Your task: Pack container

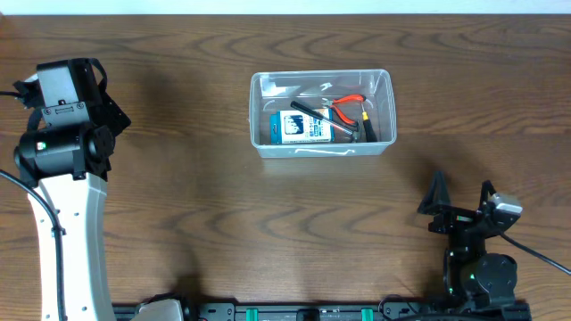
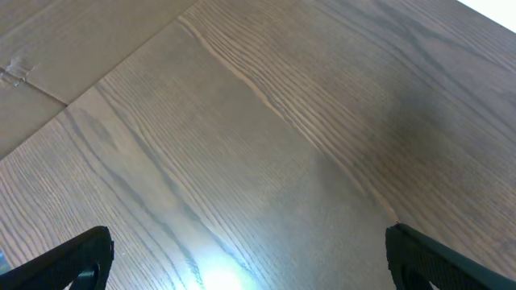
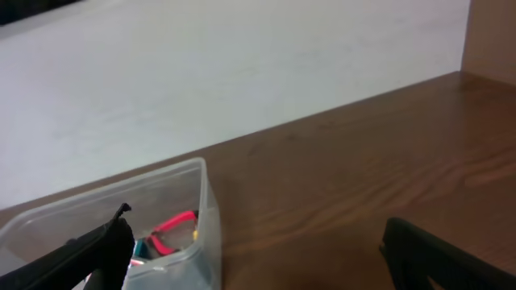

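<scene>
The clear plastic container sits at the back middle of the wooden table. It holds a small blue-and-white box, red-handled pliers and a dark tool with a yellow part. The right wrist view shows the container's near corner with the red pliers inside. My left gripper is open and empty at the far left, over bare wood. My right gripper is open and empty at the front right, well apart from the container.
A white wall stands behind the table's far edge. A bright light patch lies on the wood under the left gripper. Arm bases sit along the front edge.
</scene>
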Tool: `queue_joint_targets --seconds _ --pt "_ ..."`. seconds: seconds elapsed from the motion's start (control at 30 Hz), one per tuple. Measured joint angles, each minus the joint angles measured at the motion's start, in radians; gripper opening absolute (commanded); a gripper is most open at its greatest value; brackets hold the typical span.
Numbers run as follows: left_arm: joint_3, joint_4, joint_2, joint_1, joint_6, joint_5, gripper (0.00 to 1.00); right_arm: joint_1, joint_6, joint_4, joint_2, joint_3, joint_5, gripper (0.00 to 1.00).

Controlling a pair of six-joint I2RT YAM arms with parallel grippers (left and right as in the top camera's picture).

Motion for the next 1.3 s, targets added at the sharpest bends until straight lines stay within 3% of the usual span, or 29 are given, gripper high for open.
queue_joint_targets --seconds 0.73,1.3 --pt "0.000 0.000 0.000 0.000 0.000 0.000 0.98 0.000 0.031 0.094 -0.006 -0.132 -0.035 0.99" --pt "0.000 0.000 0.000 0.000 0.000 0.000 0.98 0.000 -0.153 0.092 -0.006 -0.132 -0.124 0.99"
